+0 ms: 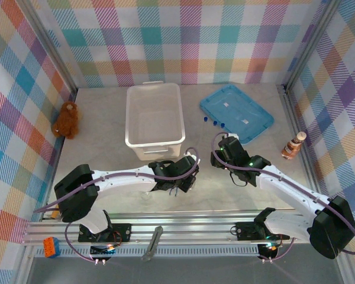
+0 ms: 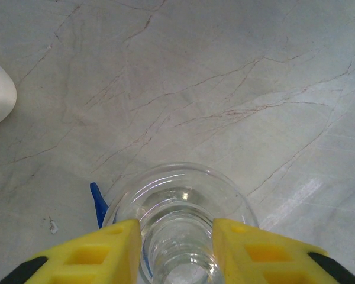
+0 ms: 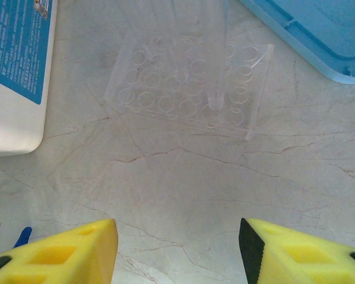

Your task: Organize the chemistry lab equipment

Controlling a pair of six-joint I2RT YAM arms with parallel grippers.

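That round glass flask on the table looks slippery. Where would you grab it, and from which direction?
By its narrow neck, from straight above. The flask stands upright, so the neck points up and fits between two fingers; the round belly is probably too wide and curved to pinch. The left gripper has a finger on each side of the neck.

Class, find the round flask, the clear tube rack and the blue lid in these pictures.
round flask (image 2: 183, 198): left wrist view, on its glass bulb.
clear tube rack (image 3: 157, 89): right wrist view, on its holed top plate.
blue lid (image 1: 236, 112): top external view, on its flat middle.
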